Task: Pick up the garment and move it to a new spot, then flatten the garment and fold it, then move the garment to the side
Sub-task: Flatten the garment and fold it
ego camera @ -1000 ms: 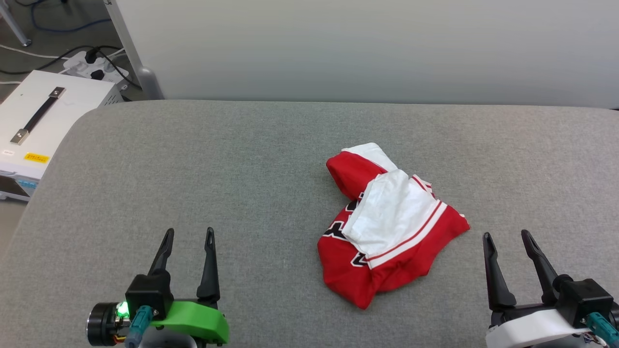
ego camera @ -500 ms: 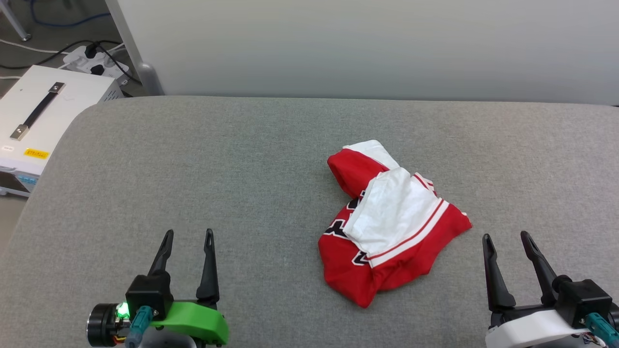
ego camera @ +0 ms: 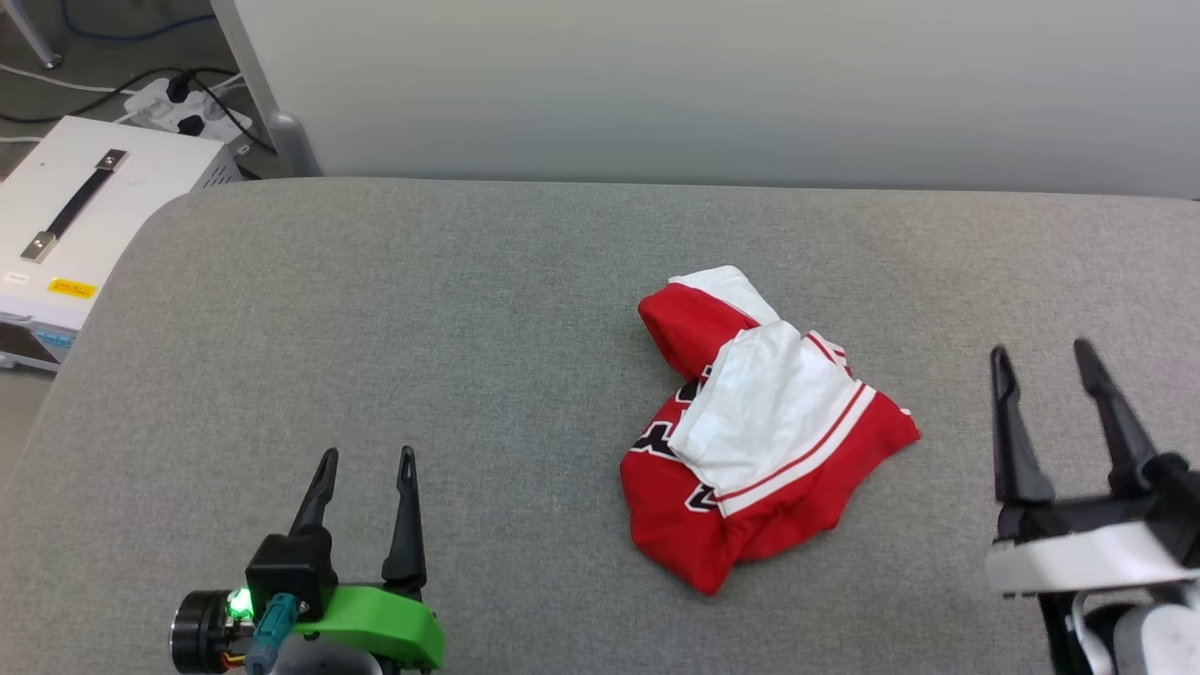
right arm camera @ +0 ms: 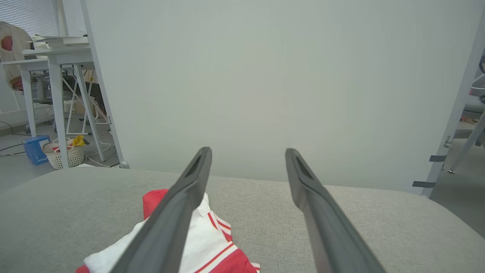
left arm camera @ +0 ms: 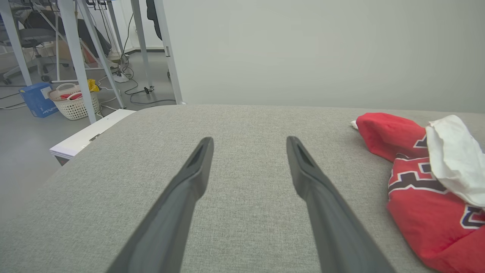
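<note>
I see the red jersey T-shirt [ego camera: 750,441] lying crumpled on the grey fabric-covered table [ego camera: 422,309], a little to the right of the middle in the head view and about midway between the near edge and the far one. A white sleeve with red striped trim lies folded over the red body. At the left border of this sleeve, some black lettering with a white outline comes out from under it. A second red fold with a small white part points toward the far side of the table. The right gripper [ego camera: 1042,349] stands near the T-shirt on its right side and is not touching it. Its two dark fingers are spread wide and there is nothing between them. In the right wrist view the T-shirt [right arm camera: 212,239] appears low, partly behind one finger of this gripper [right arm camera: 247,150]. The left gripper [ego camera: 366,452] is well apart from the T-shirt, at the lower left of the head view. Its fingers are also fully spread and they hold nothing. In the left wrist view, this gripper [left arm camera: 249,139] points along bare grey cloth, and the T-shirt [left arm camera: 420,197] is at the right border. Behind the table stands a pale plain panel [ego camera: 712,84]. On the floor at the left there is a white box with a black handle [ego camera: 94,216], and beside it a power strip [ego camera: 187,112] with cables.
</note>
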{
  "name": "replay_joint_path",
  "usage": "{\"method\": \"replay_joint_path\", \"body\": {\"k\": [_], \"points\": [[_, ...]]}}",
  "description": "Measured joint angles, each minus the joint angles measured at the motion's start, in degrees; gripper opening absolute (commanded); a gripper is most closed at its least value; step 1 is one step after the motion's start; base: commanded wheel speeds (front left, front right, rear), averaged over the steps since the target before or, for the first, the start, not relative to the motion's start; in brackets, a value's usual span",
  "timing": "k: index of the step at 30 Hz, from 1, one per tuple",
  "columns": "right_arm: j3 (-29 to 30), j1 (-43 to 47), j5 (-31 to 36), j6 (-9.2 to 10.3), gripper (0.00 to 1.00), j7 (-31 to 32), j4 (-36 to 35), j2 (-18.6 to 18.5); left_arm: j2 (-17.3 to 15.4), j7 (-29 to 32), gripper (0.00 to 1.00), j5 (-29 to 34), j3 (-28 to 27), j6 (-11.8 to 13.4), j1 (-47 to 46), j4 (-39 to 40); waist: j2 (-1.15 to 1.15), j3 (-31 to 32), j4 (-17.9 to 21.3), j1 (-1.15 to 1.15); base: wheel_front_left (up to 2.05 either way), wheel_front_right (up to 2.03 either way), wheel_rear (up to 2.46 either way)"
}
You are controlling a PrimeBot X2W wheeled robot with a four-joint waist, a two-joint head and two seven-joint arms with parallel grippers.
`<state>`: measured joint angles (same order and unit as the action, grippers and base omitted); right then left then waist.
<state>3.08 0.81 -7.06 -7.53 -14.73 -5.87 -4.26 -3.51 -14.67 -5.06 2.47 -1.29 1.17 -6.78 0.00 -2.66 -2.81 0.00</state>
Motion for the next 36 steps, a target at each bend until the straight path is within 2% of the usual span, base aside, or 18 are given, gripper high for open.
{"method": "replay_joint_path", "body": {"k": [5,8,10,14,20,24,27,31,36], "points": [[-3.2,-8.9,-3.2,0.00,1.00,0.0,-1.9,-6.1,0.1,0.0,1.00,0.0,0.0,0.0,-0.1,0.0,0.00,-1.2,0.0,0.00,0.00,0.00,0.00],[-10.1,-13.6,-8.7,0.00,1.00,-0.1,0.6,-12.0,0.2,0.0,1.00,0.0,-0.1,0.0,-0.1,-0.1,0.00,-1.7,0.1,0.00,0.00,0.00,0.00],[-16.8,-17.1,-12.2,0.00,1.00,2.5,2.3,-17.9,0.2,0.0,1.00,0.0,-0.2,0.0,-0.1,-0.1,0.00,-2.0,0.2,0.00,0.00,0.00,0.00],[-29.4,-24.9,-20.9,0.00,1.00,14.9,1.8,-26.8,0.3,0.0,1.00,0.0,-0.2,0.0,-0.2,-0.1,0.00,-2.5,0.5,0.00,0.00,0.00,0.00],[-45.0,-33.8,-35.1,0.00,1.00,36.5,-0.6,-34.4,0.3,0.0,1.00,0.0,-0.2,0.0,-0.5,0.0,0.00,-3.6,0.7,0.00,0.00,0.00,0.00],[-53.4,-38.4,-41.3,0.00,1.00,48.1,-1.4,-35.7,0.4,0.0,1.00,0.0,0.0,0.0,-1.3,0.1,0.00,-4.8,0.6,0.00,0.00,0.00,0.00],[-58.4,-41.6,-42.9,0.00,1.00,53.3,-0.4,-35.2,0.4,0.0,1.00,0.0,0.4,0.1,-2.3,0.2,0.00,-6.0,0.4,0.00,0.00,0.00,0.00],[-63.6,-45.2,-43.1,0.00,1.00,55.4,5.0,-33.1,0.4,0.0,1.00,-0.5,1.0,0.6,-3.7,0.3,0.00,-7.9,-0.1,0.00,0.00,0.00,0.00],[-68.8,-47.2,-42.7,0.00,1.00,54.0,14.6,-30.8,0.4,0.0,1.00,-1.0,1.7,1.4,-5.1,0.5,0.00,-10.4,-1.0,0.00,0.00,0.00,0.00]]}}
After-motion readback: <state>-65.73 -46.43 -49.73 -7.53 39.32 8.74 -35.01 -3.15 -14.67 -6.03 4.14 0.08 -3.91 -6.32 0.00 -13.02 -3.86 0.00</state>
